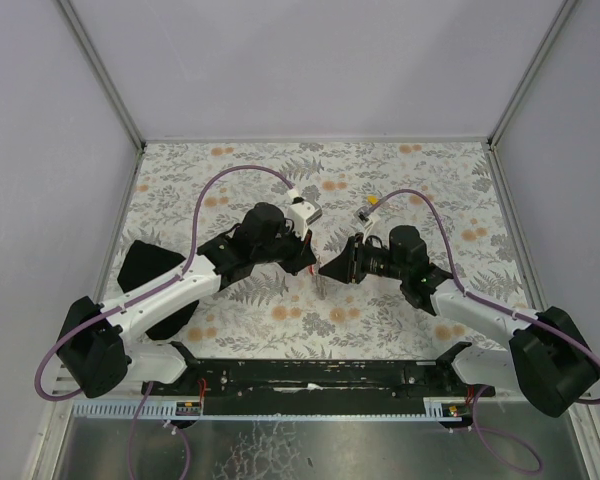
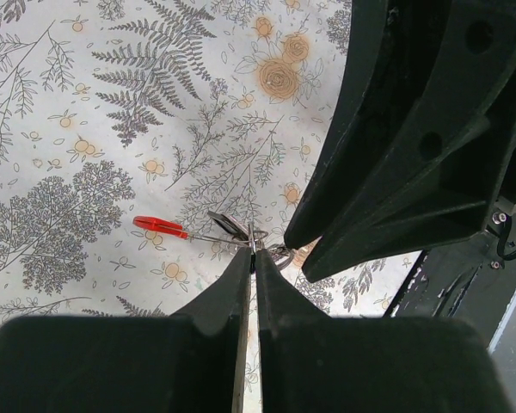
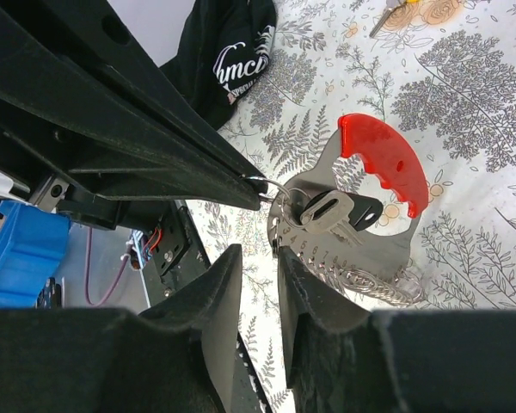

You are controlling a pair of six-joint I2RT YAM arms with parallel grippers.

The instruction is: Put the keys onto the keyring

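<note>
Keyring [image 3: 378, 245] in left gripper [image 2: 254, 254] over fern-print tablecloth [image 1: 280, 310]; white walls [image 1: 330, 60] around.

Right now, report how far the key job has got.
Done: one key seems to hang on the ring beside the fob. In hand: left gripper pinches the ring; right gripper open beside it. Left: a yellow key lies on the table.
</note>
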